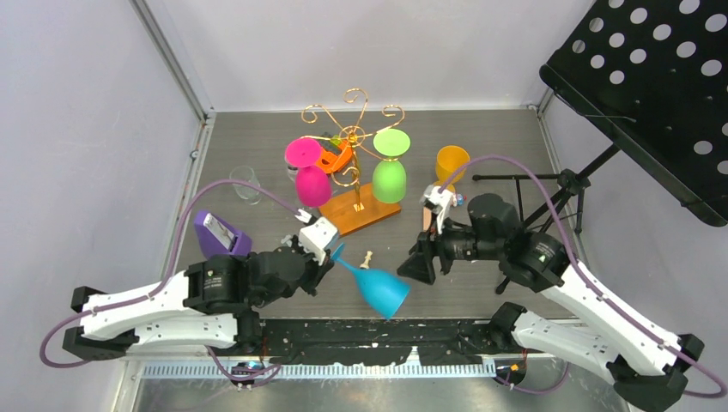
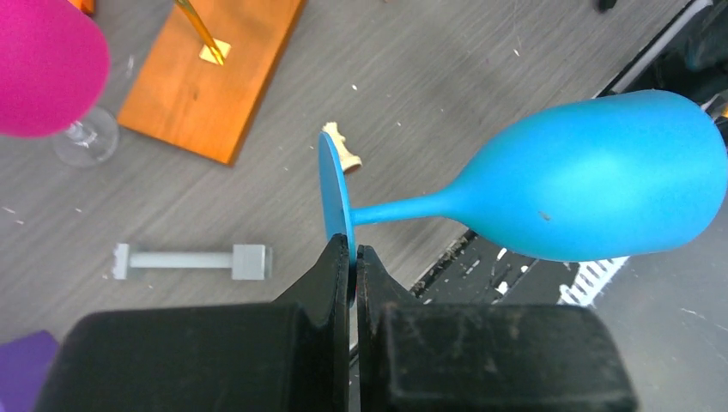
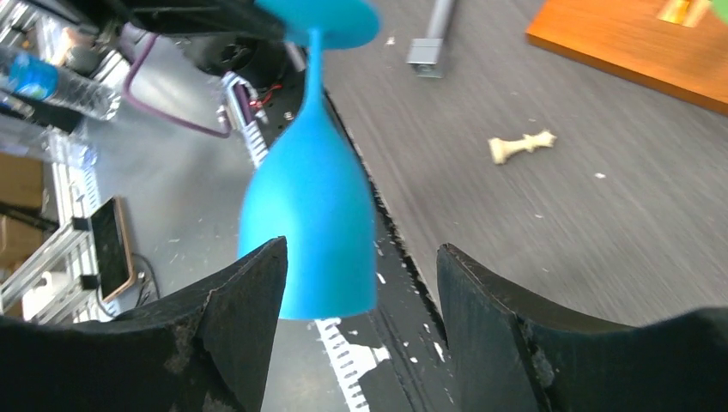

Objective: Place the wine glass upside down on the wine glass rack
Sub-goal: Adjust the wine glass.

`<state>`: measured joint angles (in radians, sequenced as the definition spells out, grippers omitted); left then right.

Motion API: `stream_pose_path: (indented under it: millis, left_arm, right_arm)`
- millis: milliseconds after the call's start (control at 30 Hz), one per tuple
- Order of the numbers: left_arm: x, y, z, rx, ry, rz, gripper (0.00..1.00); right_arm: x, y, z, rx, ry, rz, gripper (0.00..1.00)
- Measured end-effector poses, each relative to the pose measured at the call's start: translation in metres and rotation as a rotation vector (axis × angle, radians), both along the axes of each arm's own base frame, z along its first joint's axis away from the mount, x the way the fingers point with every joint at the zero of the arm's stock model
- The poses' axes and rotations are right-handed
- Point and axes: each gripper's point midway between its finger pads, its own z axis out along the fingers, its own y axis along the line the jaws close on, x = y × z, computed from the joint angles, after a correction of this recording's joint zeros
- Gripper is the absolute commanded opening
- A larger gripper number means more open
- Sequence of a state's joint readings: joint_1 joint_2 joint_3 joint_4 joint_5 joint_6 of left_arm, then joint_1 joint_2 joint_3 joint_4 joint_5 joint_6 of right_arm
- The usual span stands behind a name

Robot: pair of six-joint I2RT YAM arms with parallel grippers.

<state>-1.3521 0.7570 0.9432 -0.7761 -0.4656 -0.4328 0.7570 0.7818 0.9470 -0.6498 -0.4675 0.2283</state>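
- Your left gripper [image 2: 352,254] was clamped tight on the rim of the blue wine glass's [image 2: 592,176] foot, with no gap showing at the fingertips.
- The wine glass [image 1: 378,287] lay roughly on its side in the air. Its foot was at the gripper and its bowl pointed toward the table's near edge, between the two arms.
- Your right gripper [image 3: 360,251] was spread wide and held nothing. In its wrist view the bowl [image 3: 313,206] sat framed between the fingers; whether they touched could not be told.
- The wine glass rack [image 1: 365,215] stood behind the glass on its wooden base, apart from it.
- A pink glass [image 1: 311,176] and a green glass [image 1: 389,178] hung upside down on the rack.
- A small pale chess piece [image 1: 367,257] lay on the table between the rack's base and the blue glass.
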Motion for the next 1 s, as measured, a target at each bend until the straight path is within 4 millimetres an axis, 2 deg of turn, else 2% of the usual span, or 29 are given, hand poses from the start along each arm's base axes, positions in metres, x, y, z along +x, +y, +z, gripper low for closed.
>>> stream_pose_path:
  millis: [100,367,667,800,1000]
  left_arm:
    - [0.001,-0.004,0.009,0.033,-0.072,-0.042,0.0]
    - [-0.006,-0.019,0.036,0.047,-0.25,-0.227,0.0]
    - [-0.014,-0.044,0.069,0.046,-0.409,-0.41,0.0]
    - [-0.014,-0.053,0.072,0.079,-0.46,-0.454,0.0]
    - [-0.01,-0.055,0.075,0.116,-0.523,-0.474,0.0]
  right_arm:
    - [-0.011,0.016,0.003,0.018,0.012,0.052,0.72]
    - [-0.007,0.04,0.039,0.195,0.008,0.045,0.72]
    - [-0.004,0.056,0.025,0.234,0.103,0.038,0.68]
    - [-0.007,0.059,0.022,0.257,0.135,0.049,0.64]
    - [-0.011,0.065,0.031,0.313,0.151,0.083,0.57]
